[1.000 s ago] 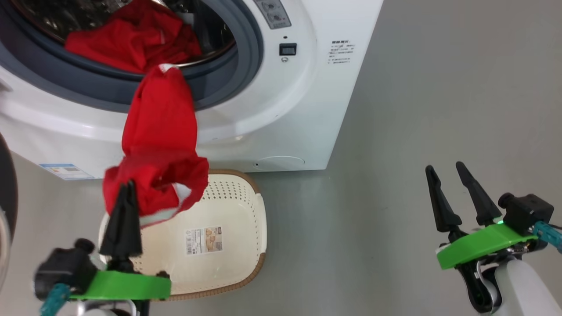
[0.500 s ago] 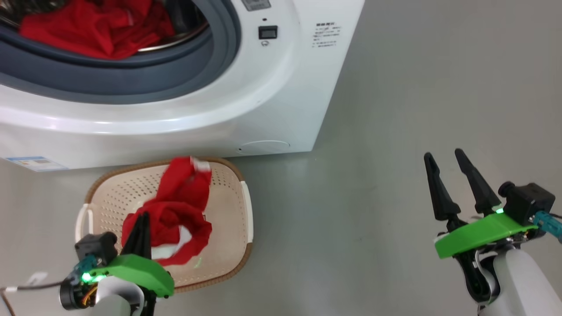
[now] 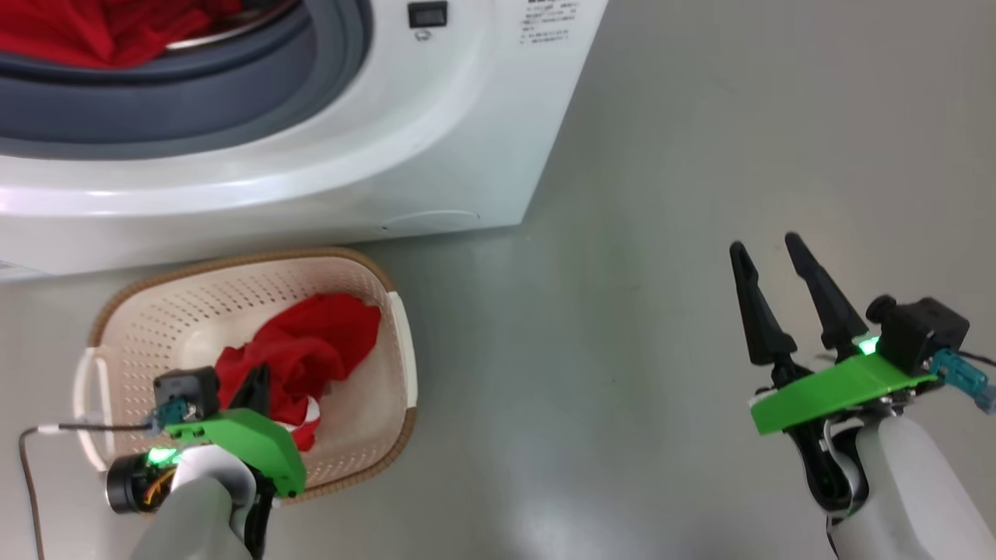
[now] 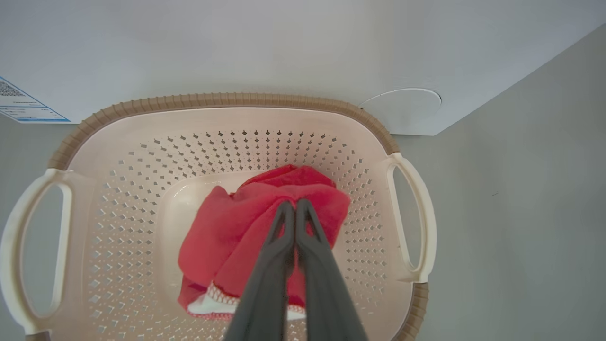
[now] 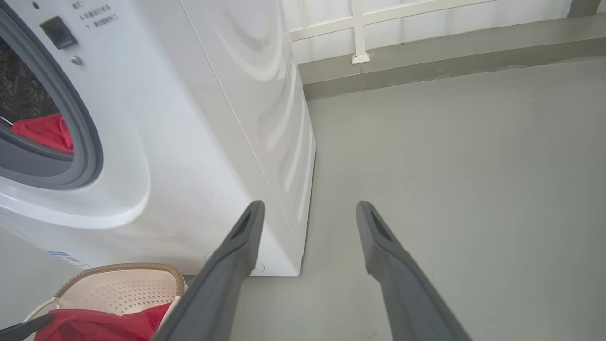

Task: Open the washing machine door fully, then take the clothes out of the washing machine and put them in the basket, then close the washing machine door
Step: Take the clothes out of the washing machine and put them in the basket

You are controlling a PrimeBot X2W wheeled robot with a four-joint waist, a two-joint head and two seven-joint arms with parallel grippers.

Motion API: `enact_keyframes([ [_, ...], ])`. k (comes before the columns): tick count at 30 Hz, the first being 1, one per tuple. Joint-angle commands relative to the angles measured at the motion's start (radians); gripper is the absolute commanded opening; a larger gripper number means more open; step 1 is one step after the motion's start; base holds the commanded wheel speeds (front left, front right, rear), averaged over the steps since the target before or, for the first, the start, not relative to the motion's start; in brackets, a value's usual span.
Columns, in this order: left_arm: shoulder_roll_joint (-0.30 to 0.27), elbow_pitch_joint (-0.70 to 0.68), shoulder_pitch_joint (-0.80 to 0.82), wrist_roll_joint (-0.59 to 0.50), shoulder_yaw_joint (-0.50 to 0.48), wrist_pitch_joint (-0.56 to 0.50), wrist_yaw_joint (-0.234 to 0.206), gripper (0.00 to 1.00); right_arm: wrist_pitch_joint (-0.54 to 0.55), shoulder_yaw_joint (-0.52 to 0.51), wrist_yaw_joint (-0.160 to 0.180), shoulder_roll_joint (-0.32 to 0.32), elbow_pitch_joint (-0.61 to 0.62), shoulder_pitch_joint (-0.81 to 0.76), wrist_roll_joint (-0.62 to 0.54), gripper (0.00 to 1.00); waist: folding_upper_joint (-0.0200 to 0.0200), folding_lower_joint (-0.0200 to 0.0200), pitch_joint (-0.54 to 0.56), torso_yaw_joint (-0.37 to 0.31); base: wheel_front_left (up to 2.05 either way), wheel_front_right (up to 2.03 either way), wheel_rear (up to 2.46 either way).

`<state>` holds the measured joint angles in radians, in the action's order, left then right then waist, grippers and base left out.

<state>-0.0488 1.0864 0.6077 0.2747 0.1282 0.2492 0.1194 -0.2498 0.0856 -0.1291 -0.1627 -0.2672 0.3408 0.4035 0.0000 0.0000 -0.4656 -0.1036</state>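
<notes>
The white washing machine stands at the top left with its grey-gasketed opening uncovered. Its door is out of view. Red clothes lie in the drum. Below it on the floor sits the cream perforated basket with a brown rim. One red garment with white trim rests inside the basket. My left gripper reaches down into it, shut on that garment. Well to the right, my right gripper hangs over bare floor, open and holding nothing.
Grey floor stretches to the right of the machine. A wall base with a white rail stands behind. A blue sticker and a round cap sit low on the machine's front, just beyond the basket.
The head camera has tilted down. My left gripper has carried the red garment down from in front of the drum opening into the basket. The right gripper has stayed open in place.
</notes>
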Motion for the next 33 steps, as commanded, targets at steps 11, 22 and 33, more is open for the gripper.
enact_keyframes([
  [11,-0.069,0.170,0.121,-0.016,0.004,0.013,0.009,0.00,-0.012,0.055,-0.002,0.033,0.036,0.063,0.002,1.00,0.0000,0.0000,-0.122,-0.075,0.00,0.00,0.00],
  [22,-0.075,0.177,0.148,0.011,-0.004,0.013,0.010,1.00,-0.012,0.037,-0.002,0.030,0.036,0.062,-0.007,1.00,0.0000,0.0000,-0.123,-0.054,0.00,0.00,0.00],
  [33,-0.060,0.059,0.090,0.030,-0.014,0.013,0.011,1.00,-0.012,0.038,-0.002,0.017,0.013,0.032,-0.012,1.00,0.0000,0.0000,-0.030,-0.008,0.00,0.00,0.00],
])
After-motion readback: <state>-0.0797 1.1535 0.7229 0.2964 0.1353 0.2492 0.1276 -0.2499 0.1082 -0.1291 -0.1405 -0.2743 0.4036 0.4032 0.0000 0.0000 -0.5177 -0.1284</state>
